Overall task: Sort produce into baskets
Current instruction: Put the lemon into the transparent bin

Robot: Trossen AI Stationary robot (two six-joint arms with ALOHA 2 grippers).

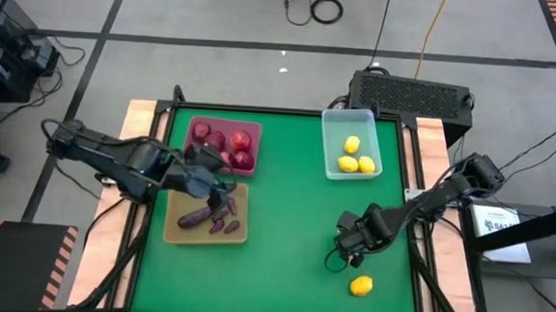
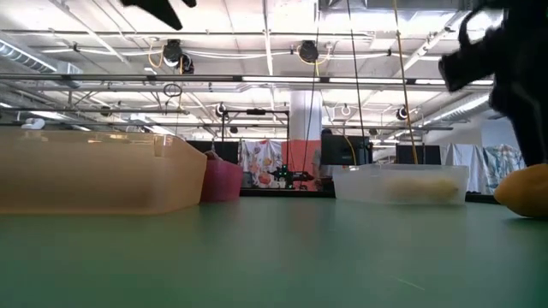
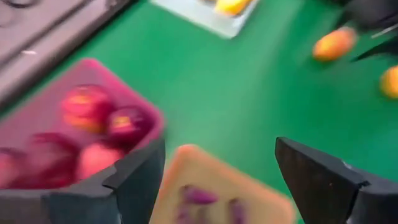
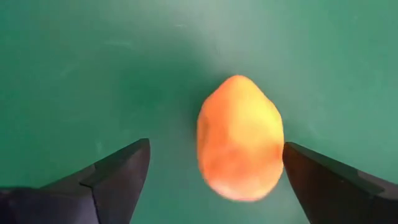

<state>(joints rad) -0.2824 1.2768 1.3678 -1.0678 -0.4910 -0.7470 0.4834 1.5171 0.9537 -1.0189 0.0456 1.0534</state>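
My right gripper (image 4: 216,146) points down, open, over the near right of the green mat, above a yellow-orange lemon (image 4: 239,140) lying there. Its fingers stand on either side of the lemon, apart from it. In the high view my right gripper (image 1: 348,247) covers most of that lemon. A second lemon (image 1: 360,286) lies just nearer the front edge. My left gripper (image 3: 219,146) hangs open and empty over the tan tray (image 1: 207,215), beside the maroon tray (image 1: 223,143). The tan tray holds purple eggplants (image 1: 211,217) and the maroon tray holds red fruits (image 1: 230,143).
A clear bin (image 1: 349,146) with three lemons (image 1: 355,159) stands at the far right of the mat. Green mat lies bare between the trays and my right gripper. In the low view a lemon (image 2: 527,190) shows at the right edge.
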